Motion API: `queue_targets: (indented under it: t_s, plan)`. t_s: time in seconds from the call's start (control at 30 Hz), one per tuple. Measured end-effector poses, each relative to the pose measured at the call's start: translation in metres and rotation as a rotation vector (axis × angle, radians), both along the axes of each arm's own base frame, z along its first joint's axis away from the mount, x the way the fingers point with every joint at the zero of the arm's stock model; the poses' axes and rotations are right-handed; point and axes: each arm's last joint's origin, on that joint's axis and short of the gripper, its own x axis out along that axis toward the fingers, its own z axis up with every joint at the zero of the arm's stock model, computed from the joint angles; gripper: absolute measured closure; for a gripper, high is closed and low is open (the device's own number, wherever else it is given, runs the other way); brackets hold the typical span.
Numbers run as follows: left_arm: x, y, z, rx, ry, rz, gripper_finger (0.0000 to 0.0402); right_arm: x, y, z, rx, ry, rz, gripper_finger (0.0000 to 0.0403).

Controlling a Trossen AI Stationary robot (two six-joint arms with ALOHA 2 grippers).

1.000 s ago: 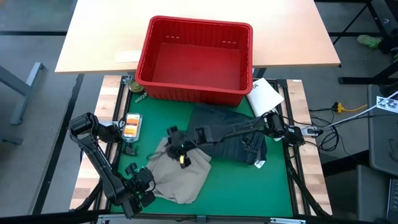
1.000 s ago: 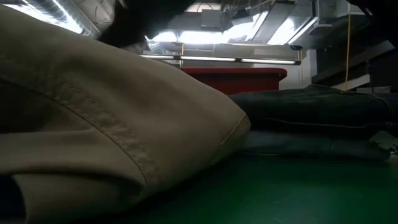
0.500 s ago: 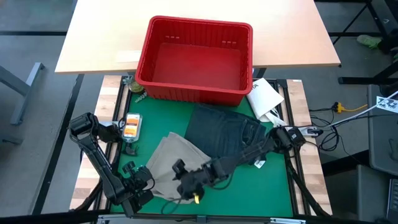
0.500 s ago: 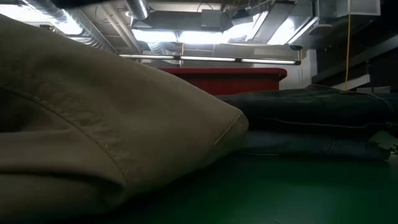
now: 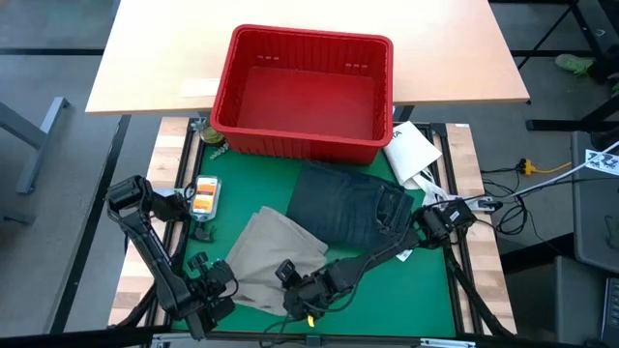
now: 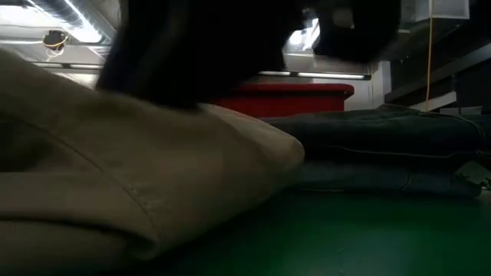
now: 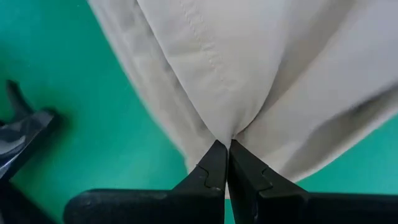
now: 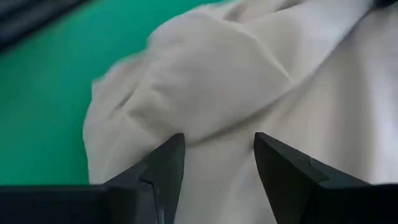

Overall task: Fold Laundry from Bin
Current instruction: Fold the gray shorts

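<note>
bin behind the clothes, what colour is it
Bright red bin; shows best in the high view.

Pale wood tabletop (image 5: pixel 145 58), grey floor (image 5: pixel 48 145) – ceiling ducts (image 6: pixel 69 15), strip lights overhead.

A bright red bin (image 5: pixel 304 145) with ribbed, slotted sides is seen on a pale wood table (image 5: pixel 155 58). Below it, a vivid green mat (image 5: pixel 426 290) is covered by plain tan khaki trousers (image 5: pixel 271 256) and dark blue denim jeans (image 5: pixel 343 203). A white packet (image 5: pixel 410 147) and a small orange-and-white object (image 5: pixel 204 194) are shown. Both arms are black.
</note>
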Motion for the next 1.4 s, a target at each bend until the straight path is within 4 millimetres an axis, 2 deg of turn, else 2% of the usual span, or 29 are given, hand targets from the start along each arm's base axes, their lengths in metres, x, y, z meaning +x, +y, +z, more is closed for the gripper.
queue_targets:
  t_s: [0.17,0.33,0.53,0.73,0.9,1.03,1.13,1.27,1.4]
  plan:
    - [-0.003,-0.001,0.000,-0.025,0.051,-0.001,0.0401,-0.001,0.001,-0.028,0.018,0.117,0.038,0.0207]
    - [-0.004,-0.002,-0.001,-0.034,0.063,0.000,0.0401,-0.001,0.001,-0.030,0.031,0.135,0.052,0.0208]
    - [-0.003,-0.006,-0.001,-0.094,0.083,0.003,0.0401,-0.013,-0.003,-0.014,-0.015,0.194,0.086,0.0207]
    - [0.012,-0.020,0.000,-0.247,-0.049,-0.028,0.0401,-0.026,-0.009,-0.008,-0.062,0.300,0.096,0.0207]
    - [0.017,-0.021,0.000,-0.269,-0.071,-0.043,0.0401,-0.029,-0.010,0.017,-0.031,0.246,0.090,0.0207]
    - [0.022,-0.018,0.001,-0.272,-0.081,-0.019,0.0401,-0.034,-0.013,0.044,0.046,0.199,-0.002,0.0207]
    - [0.024,-0.018,0.001,-0.279,-0.090,-0.014,0.0401,-0.036,-0.014,0.060,0.157,0.165,-0.146,0.0207]
    - [0.024,-0.018,0.001,-0.279,-0.092,-0.014,0.0401,-0.037,-0.006,0.064,0.291,0.144,-0.307,0.0207]
    - [0.022,-0.020,0.001,-0.278,-0.093,-0.023,0.0401,-0.042,0.006,0.057,0.239,0.136,-0.322,0.0207]
